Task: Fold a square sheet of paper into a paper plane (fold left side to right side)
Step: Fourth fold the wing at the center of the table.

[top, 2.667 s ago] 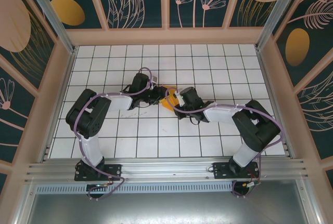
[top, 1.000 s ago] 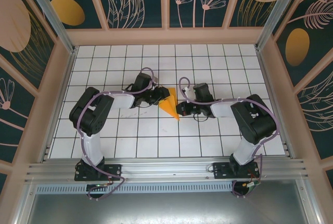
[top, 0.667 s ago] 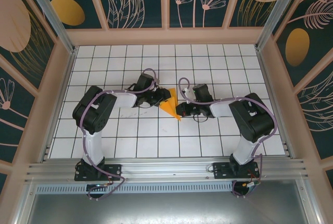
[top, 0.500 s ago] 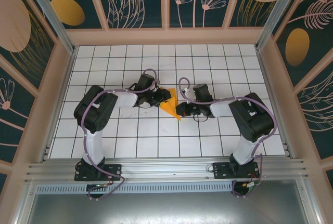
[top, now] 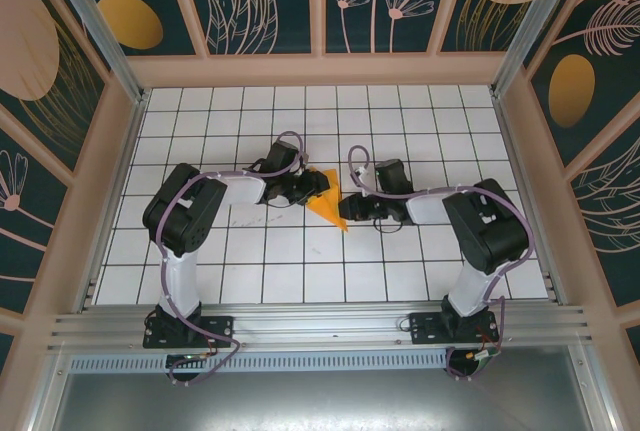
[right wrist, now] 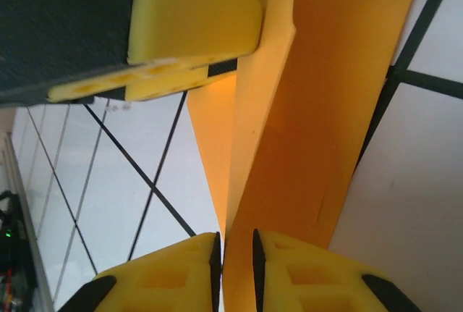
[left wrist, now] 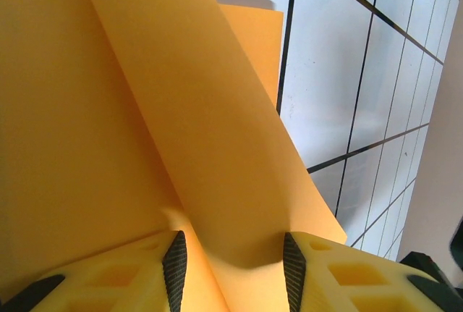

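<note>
Left gripper (left wrist: 233, 265), reaching inward and low, is part open over a raised flap of the bright orange pointed paper plane (left wrist: 87, 145); right gripper (right wrist: 234, 254), facing it, is straddling its edge, barely parted.

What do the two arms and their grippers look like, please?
Both the left arm and right arm have black joints, white links and lilac cables looped outside. The left gripper and right gripper have yellow fingers with black pads.
</note>
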Tool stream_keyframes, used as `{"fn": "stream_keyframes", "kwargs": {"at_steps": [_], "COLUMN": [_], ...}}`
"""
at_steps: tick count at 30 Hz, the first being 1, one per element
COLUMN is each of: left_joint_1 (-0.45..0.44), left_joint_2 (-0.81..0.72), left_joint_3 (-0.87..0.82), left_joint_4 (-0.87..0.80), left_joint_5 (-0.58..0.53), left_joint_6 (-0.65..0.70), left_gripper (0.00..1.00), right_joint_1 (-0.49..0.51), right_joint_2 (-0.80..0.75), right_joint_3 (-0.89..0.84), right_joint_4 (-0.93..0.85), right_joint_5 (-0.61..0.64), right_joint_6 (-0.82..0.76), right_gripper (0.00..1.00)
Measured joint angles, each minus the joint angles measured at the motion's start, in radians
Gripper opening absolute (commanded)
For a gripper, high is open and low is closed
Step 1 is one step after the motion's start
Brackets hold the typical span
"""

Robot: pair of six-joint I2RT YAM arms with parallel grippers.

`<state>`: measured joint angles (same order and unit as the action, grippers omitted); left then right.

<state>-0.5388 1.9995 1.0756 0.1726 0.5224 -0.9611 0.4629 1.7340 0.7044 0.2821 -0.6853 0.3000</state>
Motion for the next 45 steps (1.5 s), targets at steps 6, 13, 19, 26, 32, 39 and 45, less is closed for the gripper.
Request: {"fn": "stream_keyframes", "kwargs": {"at_steps": [6, 13, 19, 26, 32, 39, 45], "left_joint_1": [0.0, 0.0, 0.0, 0.0, 0.0, 0.0, 0.0], "left_joint_2": [0.002, 0.002, 0.002, 0.002, 0.002, 0.002, 0.002], "left_joint_3": [0.002, 0.002, 0.002, 0.002, 0.002, 0.002, 0.002], "left_joint_4": [-0.002, -0.002, -0.002, -0.002, -0.002, -0.002, -0.002], "left_joint_5": [0.0, 0.0, 0.0, 0.0, 0.0, 0.0, 0.0], "left_joint_6": [0.0, 0.0, 0.0, 0.0, 0.0, 0.0, 0.0], "left_gripper": [0.42, 0.42, 0.42, 0.42, 0.42, 0.42, 0.42], "right_joint_1": [-0.037, -0.045, -0.044, -0.039, -0.037, -0.037, -0.037], "right_joint_2": [-0.032, -0.013, 0.032, 0.058, 0.061, 0.061, 0.08], "right_joint_3": [0.005, 0.048, 0.055, 0.057, 0.068, 0.095, 0.116], "right_joint_4": [0.008, 0.014, 0.022, 0.021, 0.005, -0.038, -0.076], "right_joint_5": [-0.027, -0.053, -0.069, -0.07, -0.066, -0.034, 0.009], "right_joint_6": [0.023, 0.049, 0.066, 0.079, 0.073, 0.054, 0.039], "right_gripper": [0.37, 0.33, 0.32, 0.23, 0.1, 0.02, 0.01]}}
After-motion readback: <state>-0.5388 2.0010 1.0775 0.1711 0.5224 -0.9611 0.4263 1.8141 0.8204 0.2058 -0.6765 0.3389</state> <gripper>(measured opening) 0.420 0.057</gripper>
